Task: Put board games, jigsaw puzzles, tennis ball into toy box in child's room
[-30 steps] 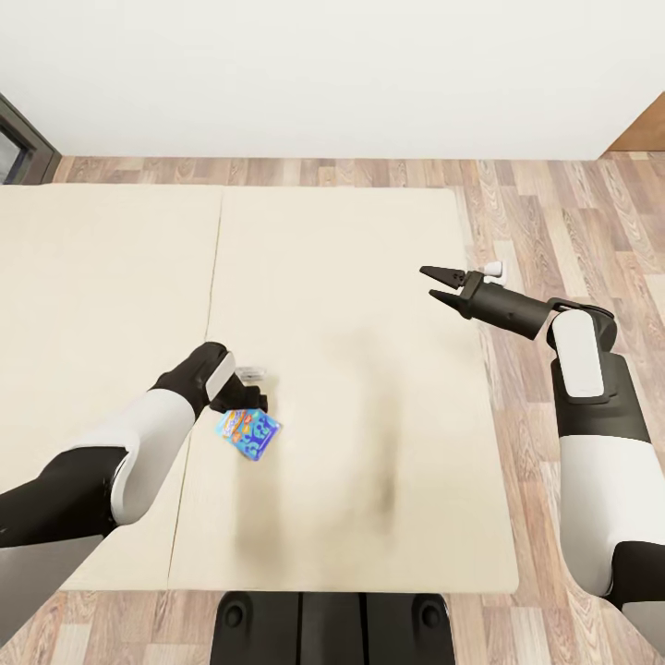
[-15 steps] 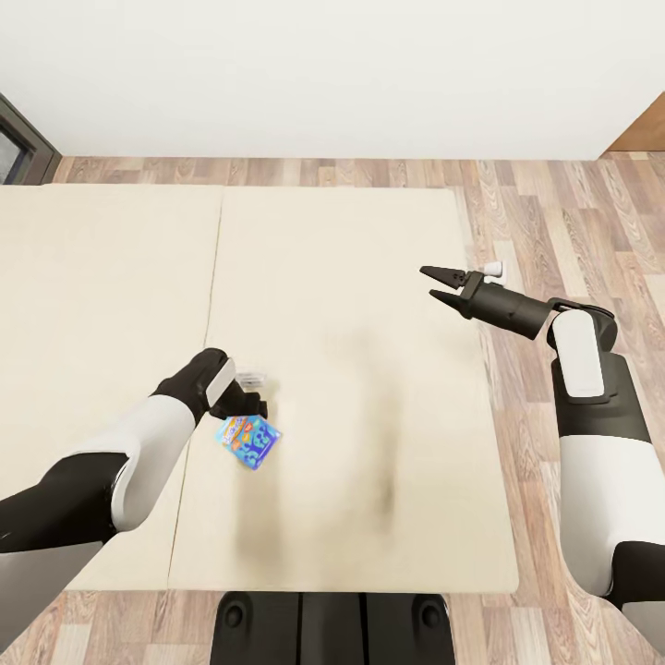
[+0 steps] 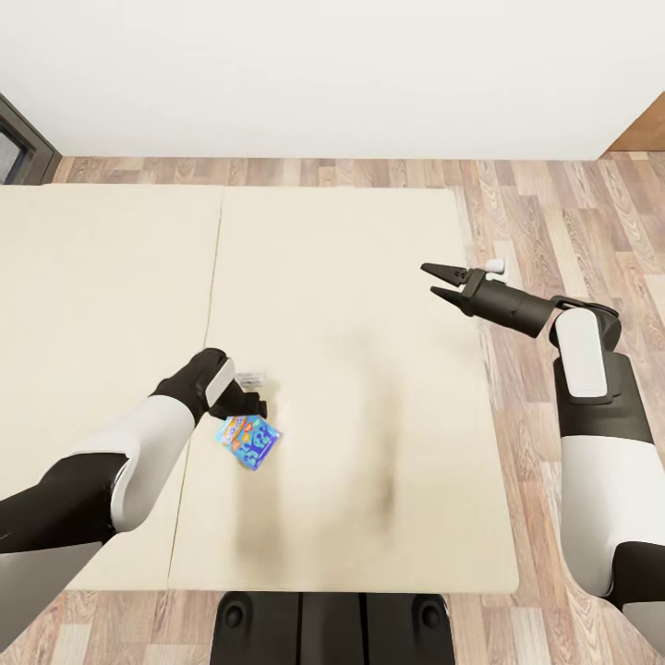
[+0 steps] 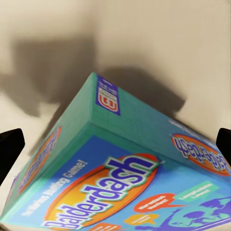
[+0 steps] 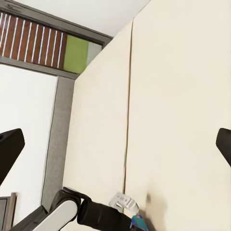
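- The small blue board game (image 3: 248, 441) is lying tilted on the beige bed (image 3: 351, 240), just on the robot's right of the seam between the two mattress halves and nearer the foot edge by the robot than the far edge by the wall.
- The left gripper (image 3: 247, 405) is hovering right at the far edge of the game; its fingertips (image 4: 10, 147) are showing apart at either side of the box in the left wrist view, and whether they are touching it I cannot tell.
- In that close view the box (image 4: 125, 178) is sitting on the mattress with one corner pointing up, teal sides and "Balderdash" lettering showing.
- The right gripper (image 3: 441, 283) is hanging over the bed's right edge, well apart from the game, with its fingers spread and nothing between them.
- A wood-plank floor (image 3: 554, 222) is running beside the bed.
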Robot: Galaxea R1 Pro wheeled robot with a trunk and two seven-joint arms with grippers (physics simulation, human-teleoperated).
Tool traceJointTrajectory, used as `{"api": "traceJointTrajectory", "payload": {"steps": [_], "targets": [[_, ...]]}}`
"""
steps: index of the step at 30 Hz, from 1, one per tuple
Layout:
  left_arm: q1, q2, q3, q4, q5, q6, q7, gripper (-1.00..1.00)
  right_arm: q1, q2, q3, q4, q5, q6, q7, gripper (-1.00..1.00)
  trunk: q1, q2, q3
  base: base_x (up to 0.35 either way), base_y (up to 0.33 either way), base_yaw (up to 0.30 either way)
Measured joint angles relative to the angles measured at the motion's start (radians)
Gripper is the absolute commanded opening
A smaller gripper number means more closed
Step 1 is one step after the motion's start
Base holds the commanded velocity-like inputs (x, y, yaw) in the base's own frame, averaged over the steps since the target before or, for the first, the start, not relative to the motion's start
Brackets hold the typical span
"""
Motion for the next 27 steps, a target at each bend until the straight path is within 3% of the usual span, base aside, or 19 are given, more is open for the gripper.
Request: {"api": "traceJointTrajectory", "payload": {"steps": [13,18,27], "targets": [[-0.001,0.014,0.013,-0.008,0.011,-0.001,-0.01,1.0,0.0,0.0,0.001,-0.003,-0.001,0.0,0.0,1.0,0.0,0.0,0.0,0.0,0.0,0.0],[-0.001,0.029,0.013,-0.008,0.0,0.003,-0.067,1.0,0.0,-0.001,-0.002,-0.004,-0.002,0.0,0.0,1.0,0.0,0.0,0.0,0.0,0.0,0.0],[0.003,0.047,0.013,-0.014,0.006,0.002,-0.088,1.0,0.0,-0.001,-0.001,-0.004,-0.002,0.0,0.0,1.0,0.0,0.0,0.0,0.0,0.0,0.0]]}}
